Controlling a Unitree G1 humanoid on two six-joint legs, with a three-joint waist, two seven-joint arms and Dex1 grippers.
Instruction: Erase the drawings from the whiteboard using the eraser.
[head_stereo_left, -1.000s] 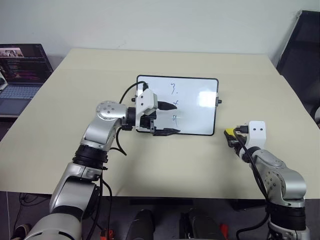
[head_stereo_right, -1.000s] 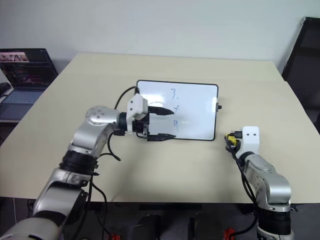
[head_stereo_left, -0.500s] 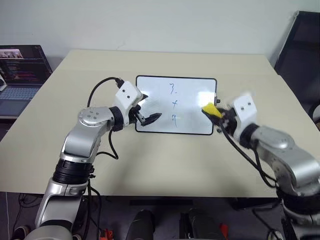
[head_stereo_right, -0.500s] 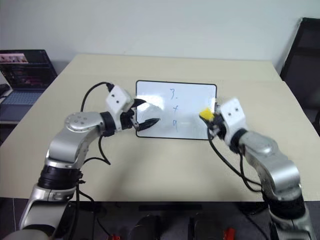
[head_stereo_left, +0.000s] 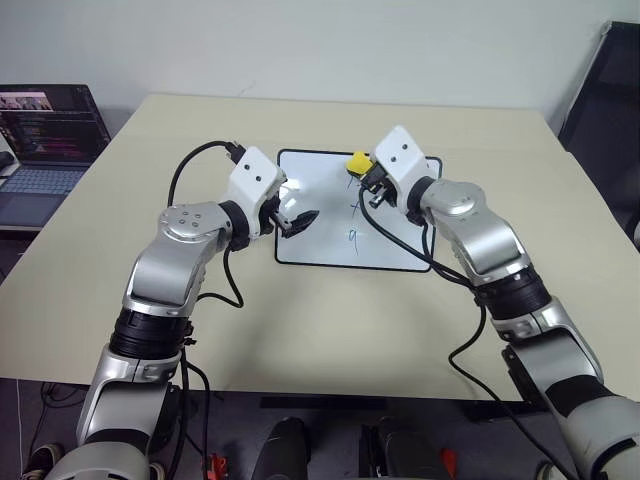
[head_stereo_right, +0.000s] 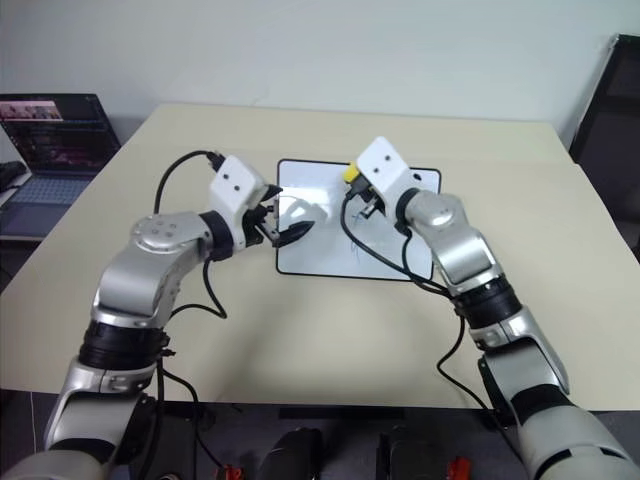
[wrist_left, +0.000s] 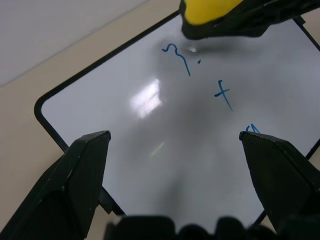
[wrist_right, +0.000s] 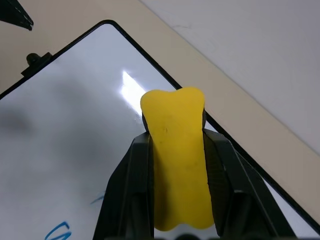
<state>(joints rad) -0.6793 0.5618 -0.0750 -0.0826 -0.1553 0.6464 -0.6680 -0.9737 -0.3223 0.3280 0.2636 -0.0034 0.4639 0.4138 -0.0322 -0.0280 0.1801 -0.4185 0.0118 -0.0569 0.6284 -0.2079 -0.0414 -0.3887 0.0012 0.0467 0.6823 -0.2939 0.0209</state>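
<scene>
The whiteboard (head_stereo_left: 400, 245) lies flat in the middle of the table. The drawings (wrist_left: 223, 93), thin blue marks, run in a column down its centre. My right gripper (head_stereo_left: 366, 176) is shut on the yellow eraser (head_stereo_left: 358, 162) and holds it over the top of the board, right by the uppermost mark (wrist_left: 177, 54). In the right wrist view the eraser (wrist_right: 177, 150) sits pinched between the two black fingers (wrist_right: 137, 170). My left gripper (head_stereo_left: 297, 216) hangs open over the board's left edge, with nothing between its fingers (wrist_left: 75, 185).
An open laptop (head_stereo_left: 45, 130) stands off the table's left side. A black chair (head_stereo_left: 605, 90) is at the far right. Bare tan tabletop (head_stereo_left: 330, 330) surrounds the board on all sides.
My right gripper has carried the eraser up and left, from the table right of the board to over its top by the uppermost mark. The left gripper has drawn back to the board's left edge.
</scene>
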